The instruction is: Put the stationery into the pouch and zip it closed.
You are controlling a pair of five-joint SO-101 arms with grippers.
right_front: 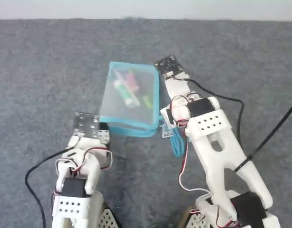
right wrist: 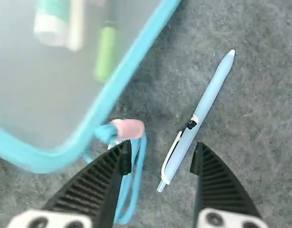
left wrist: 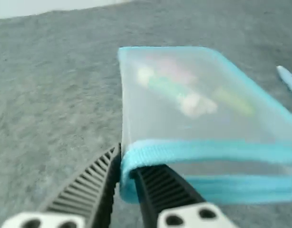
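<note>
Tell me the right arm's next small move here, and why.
Probably lower the right gripper and close it on the pen. The pen lies on the grey mat outside the pouch, with its clip end between the open jaws, so it looks lined up for a grasp. The left gripper clamps the pouch's corner, steadying it.

Left arm (right_front: 78,187) stands at the near table edge, wrist pitched forward and down; left gripper (left wrist: 125,164) sits a little above the table surface, jaws clamped on a near corner of the pouch (left wrist: 193,123); both ribbed fingers (left wrist: 96,183) press on the corner's trim. Right arm (right_front: 222,152) extends farther across the table, angled inward toward the left arm; right gripper (right wrist: 162,149) points downward just above the surface, jaws partly open.
</note>
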